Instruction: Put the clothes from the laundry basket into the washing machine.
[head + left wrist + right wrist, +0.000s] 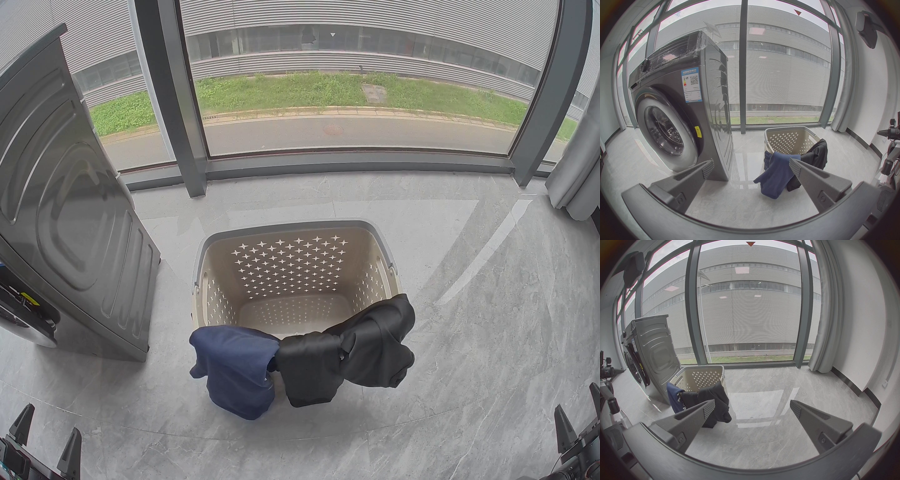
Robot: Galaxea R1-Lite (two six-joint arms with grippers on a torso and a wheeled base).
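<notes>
Your left gripper [51, 420] and right gripper [576, 400] sit low, fingers spread and empty; clothes [369, 350] drape over the laundry basket [294, 225] rim ahead, between them.

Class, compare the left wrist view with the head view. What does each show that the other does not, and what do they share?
Left wrist view adds: the washing machine's front, with its round door and a label, seen past the left gripper's open fingers.
Head view adds: the inside of the laundry basket from above, bare at the bottom, and the road outside the window.
Shared: the washing machine beside the laundry basket, with a blue garment and a black garment draped over the basket's near rim.
</notes>
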